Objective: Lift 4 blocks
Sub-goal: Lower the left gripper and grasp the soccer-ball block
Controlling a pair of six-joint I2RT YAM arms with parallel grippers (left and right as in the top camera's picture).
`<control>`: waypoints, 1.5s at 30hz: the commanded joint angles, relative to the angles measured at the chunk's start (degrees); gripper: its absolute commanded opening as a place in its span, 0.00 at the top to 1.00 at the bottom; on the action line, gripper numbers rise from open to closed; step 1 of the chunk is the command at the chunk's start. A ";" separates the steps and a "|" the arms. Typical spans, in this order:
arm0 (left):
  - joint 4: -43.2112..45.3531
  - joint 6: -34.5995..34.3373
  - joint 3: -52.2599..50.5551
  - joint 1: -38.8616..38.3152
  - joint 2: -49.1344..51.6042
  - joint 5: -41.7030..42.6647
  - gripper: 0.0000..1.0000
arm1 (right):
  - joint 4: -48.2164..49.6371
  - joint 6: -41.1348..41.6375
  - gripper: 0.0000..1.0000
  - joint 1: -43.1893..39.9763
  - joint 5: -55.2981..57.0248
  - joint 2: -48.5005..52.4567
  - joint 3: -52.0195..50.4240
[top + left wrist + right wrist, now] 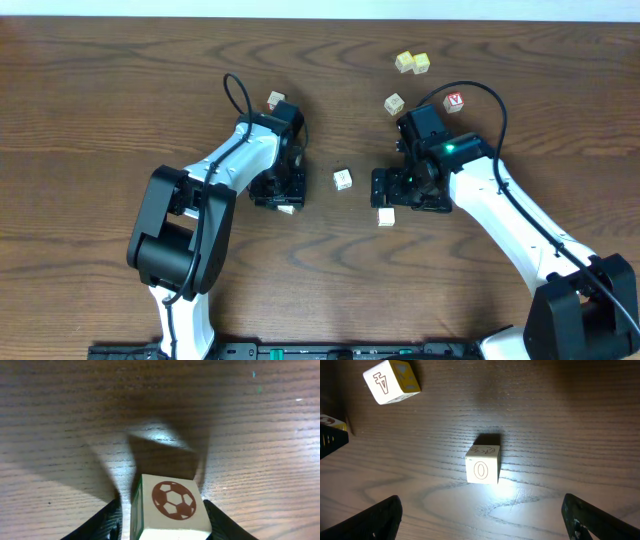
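Note:
A pale block (170,510) with a brown football print sits between the fingers of my left gripper (164,519). The right finger rests against it and a thin strip of table shows at the left finger. From overhead this block (286,208) peeks out under the left gripper (281,196). My right gripper (482,522) is open wide, and a whitish block (483,464) marked "0" lies on the table ahead of its fingers. Overhead, that block (386,216) lies beside the right gripper (388,193). Another block (343,179), marked "4" (390,381), lies between the arms.
More pale cubes (394,103) lie by the left arm (276,99) and behind the right arm. Two yellow cubes (412,62) and a red-lettered cube (455,101) sit at the back right. Both arms reach in from the front edge.

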 commanded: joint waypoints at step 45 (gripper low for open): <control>-13.29 -6.25 8.35 17.25 -16.15 -0.68 0.27 | -0.72 -2.80 0.01 4.63 -4.17 -0.09 6.95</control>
